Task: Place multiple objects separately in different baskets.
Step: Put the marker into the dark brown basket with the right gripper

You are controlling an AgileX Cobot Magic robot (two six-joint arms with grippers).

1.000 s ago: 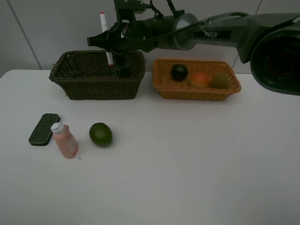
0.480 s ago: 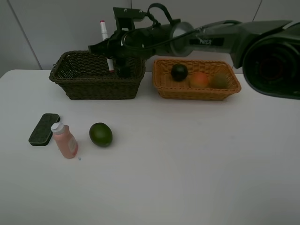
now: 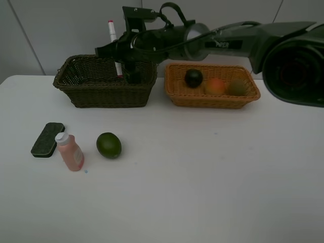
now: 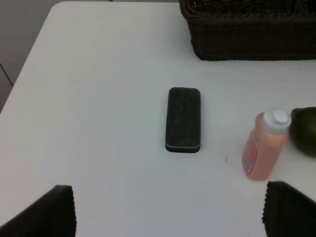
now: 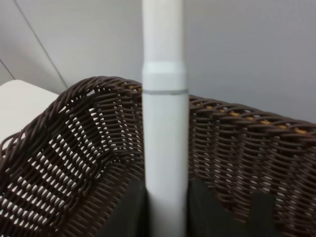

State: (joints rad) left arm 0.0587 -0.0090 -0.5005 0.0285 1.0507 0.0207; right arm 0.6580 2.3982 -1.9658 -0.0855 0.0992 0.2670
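White tabletop [image 3: 202,177] before a grey panelled wall [image 3: 50,30]; dark wicker basket [image 3: 101,93] upper left, tan basket [image 3: 212,100] upper centre. Right gripper [image 3: 120,59] clamped on a near-upright white marker [image 3: 112,36] over the dark wicker basket. Left gripper [image 4: 170,217] spread wide and empty, facing eraser [image 4: 183,119] and pink bottle [image 4: 261,148] on the table at lower left.

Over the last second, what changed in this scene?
The right arm sank slightly, bringing the marker, still clamped in the right jaws, lower over the dark basket. Nothing was released or newly grasped. The eraser, pink bottle and green fruit on the table and the orange basket stayed put.
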